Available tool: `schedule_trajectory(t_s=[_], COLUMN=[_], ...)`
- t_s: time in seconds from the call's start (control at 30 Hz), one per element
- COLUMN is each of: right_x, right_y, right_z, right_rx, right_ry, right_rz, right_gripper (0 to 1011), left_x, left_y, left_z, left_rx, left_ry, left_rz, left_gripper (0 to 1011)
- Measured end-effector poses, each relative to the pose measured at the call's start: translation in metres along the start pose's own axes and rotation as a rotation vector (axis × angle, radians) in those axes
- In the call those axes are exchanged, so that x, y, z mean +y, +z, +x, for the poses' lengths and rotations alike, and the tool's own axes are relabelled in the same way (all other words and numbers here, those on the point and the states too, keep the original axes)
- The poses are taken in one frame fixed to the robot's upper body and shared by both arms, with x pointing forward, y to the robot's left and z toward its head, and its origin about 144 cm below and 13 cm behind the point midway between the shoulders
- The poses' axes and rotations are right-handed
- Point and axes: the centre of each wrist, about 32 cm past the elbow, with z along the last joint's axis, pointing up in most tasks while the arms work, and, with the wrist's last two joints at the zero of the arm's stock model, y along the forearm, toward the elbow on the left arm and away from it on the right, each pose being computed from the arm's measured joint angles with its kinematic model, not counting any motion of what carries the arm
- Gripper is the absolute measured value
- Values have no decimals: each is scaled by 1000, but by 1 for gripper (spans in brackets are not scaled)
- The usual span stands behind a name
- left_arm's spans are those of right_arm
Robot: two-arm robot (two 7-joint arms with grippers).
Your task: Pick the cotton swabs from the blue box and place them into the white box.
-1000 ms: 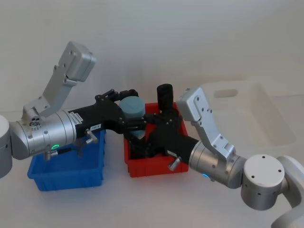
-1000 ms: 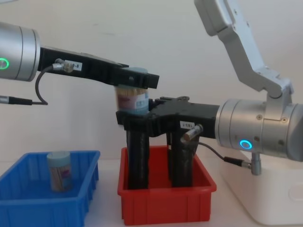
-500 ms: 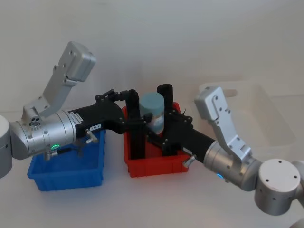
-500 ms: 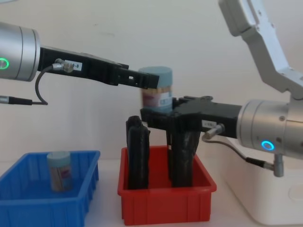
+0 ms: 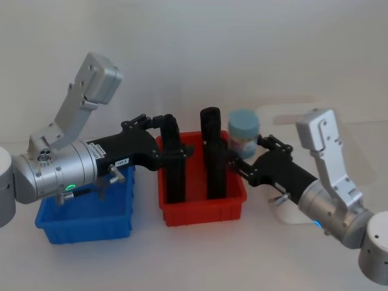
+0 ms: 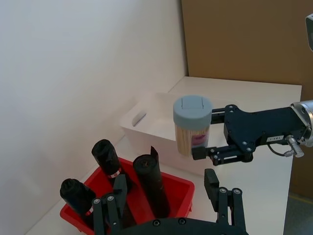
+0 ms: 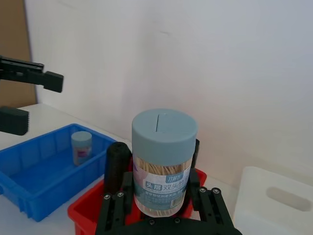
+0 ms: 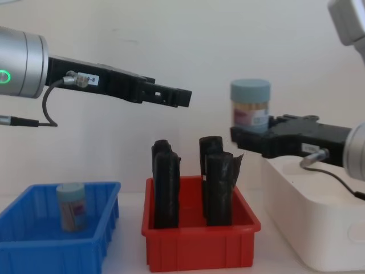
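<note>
My right gripper point(image 5: 244, 159) is shut on a jar of cotton swabs point(image 5: 244, 130), clear with a pale blue lid, held upright in the air. In the chest view this jar point(image 8: 250, 104) hangs just over the near left edge of the white box point(image 8: 311, 228), right of the red bin. My left gripper point(image 8: 178, 98) stands open and empty above the red bin, well left of the jar. A second jar of cotton swabs point(image 8: 72, 206) stands upright in the blue box point(image 8: 34, 246). The right wrist view shows the held jar point(image 7: 164, 156) and the blue box point(image 7: 29, 182) behind it.
A red bin point(image 5: 200, 210) with tall black rolls point(image 8: 165, 185) sits between the blue box point(image 5: 85, 222) and the white box point(image 6: 146, 115). The rolls rise high, just below the left gripper. A plain wall stands close behind the table.
The left gripper stayed open and in place. The right gripper carried the jar to the right, from above the red bin to the white box's edge.
</note>
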Motion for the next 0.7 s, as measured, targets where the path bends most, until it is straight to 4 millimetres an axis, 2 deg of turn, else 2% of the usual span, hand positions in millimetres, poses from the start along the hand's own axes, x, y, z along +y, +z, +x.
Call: schedule_trajectory(t_s=[0.4,0.7], right_x=[-20,-19], right_y=[-13,-29], right_z=[26,50], right_rx=[12,47], right_ry=[-179,-273], right_rz=[-43,-88], right_gripper=[657,657], left_x=[0,0], left_y=[0,0], left_z=[0,0], left_rx=[0,0], left_ry=[0,0], left_rz=[0,0], left_gripper=[1004,1004])
